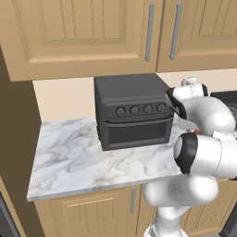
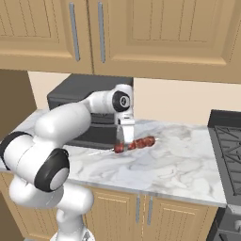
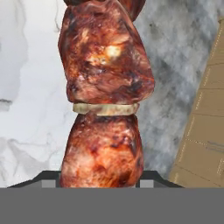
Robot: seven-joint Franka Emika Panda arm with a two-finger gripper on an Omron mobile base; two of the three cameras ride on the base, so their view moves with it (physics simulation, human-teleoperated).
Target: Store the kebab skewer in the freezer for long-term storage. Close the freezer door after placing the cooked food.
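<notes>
The right base view shows the skewer (image 2: 134, 144) on the marble tabletop (image 2: 179, 160), just in front of the black oven (image 2: 80, 101), with the jaws (image 2: 123, 141) come down onto its left part. In the left base view the arm's elbow and forearm stand in front of that spot, so only a small red bit of the skewer's meat can be seen there; that view gives instead the oven's (image 1: 134, 111) full front, with its four knobs and dark door, and the bare tabletop (image 1: 69, 157) to its left. The hand view is very close: two red-brown meat chunks of the skewer (image 3: 105, 100) with a pale ring of stick between them, marble behind, and a strip of wooden cabinet (image 3: 205, 131) at the right edge.

In the right base view the skewer lies flat, its long axis running left to right along the tabletop and rising a little toward the right; the thin pale stick pokes out to the left, toward the oven, and the meat chunks run off to the right. In the hand view the same axis runs from bottom to top.

The lower chunk sits right between the two dark fingertips (image 3: 48, 177) at the bottom of the hand view. The jaws straddle the meat, one finger on each side; whether they already pinch it or stand just apart from it I cannot tell.
</notes>
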